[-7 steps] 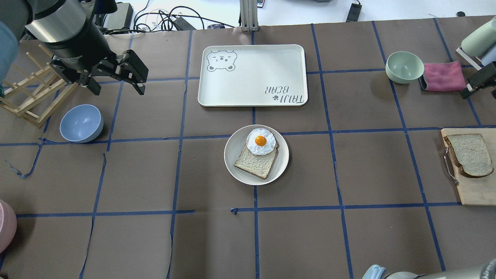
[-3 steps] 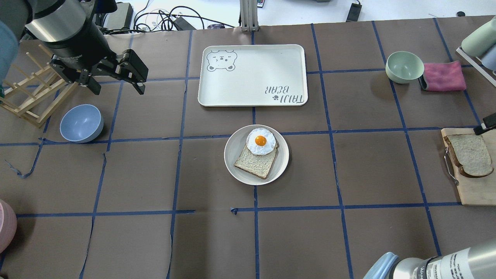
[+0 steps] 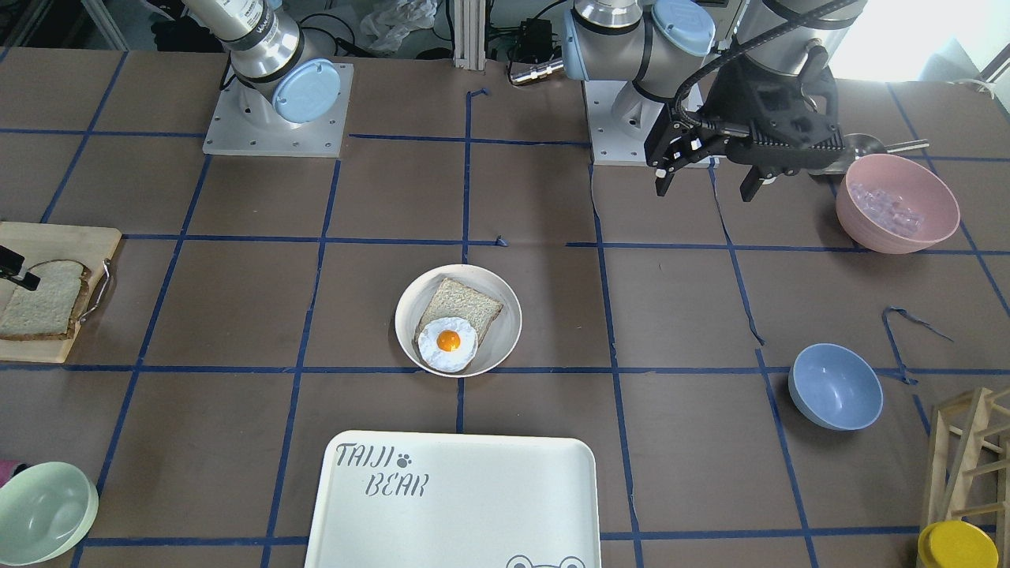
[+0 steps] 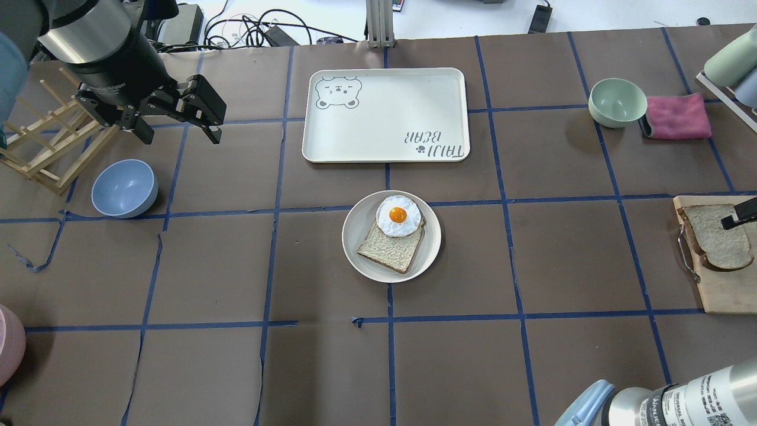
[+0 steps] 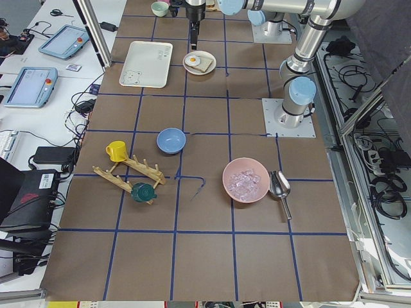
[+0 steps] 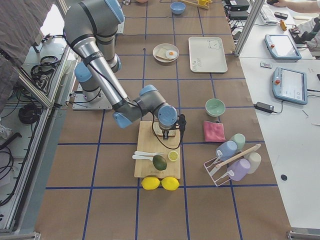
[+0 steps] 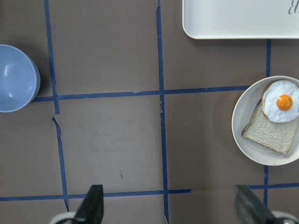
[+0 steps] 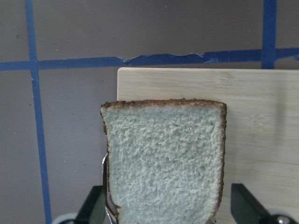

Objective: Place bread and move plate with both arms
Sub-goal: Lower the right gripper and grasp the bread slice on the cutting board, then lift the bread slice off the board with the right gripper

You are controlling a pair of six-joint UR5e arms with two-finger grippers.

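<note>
At the left, the robot's left black two-finger gripper (image 4: 180, 137) hangs above the table with its fingers spread wide and nothing between them. It looks parked, waiting for its share of the plate move. A pale blue bowl (image 4: 124, 188) sits just beside it.

In the middle stands the round cream-white plate (image 4: 355, 228). It carries a smaller pale-crusted square slice (image 4: 390, 251) with a fried egg (image 4: 398, 216) overlapping its far corner, so it reads as a sandwich base awaiting a top. Beyond it lies the rectangular white tray lettered "TAIJI BEAR" (image 4: 384, 115), likely the plate's destination.

At the right, the domed dark-crusted slice of white bread (image 8: 163, 158) lies flat on a light wooden cutting board (image 4: 721, 290). The right black two-finger gripper (image 8: 168, 212) is over it, its fingers parted to either side of the slice and not yet closed. That suits a pinch across the crust, though I cannot tell how low it sits.

The table is covered in brown paper (image 4: 207, 266) gridded with blue tape that is torn in places. Cables and an aluminium post (image 4: 380, 23) lie past the far edge.
</note>
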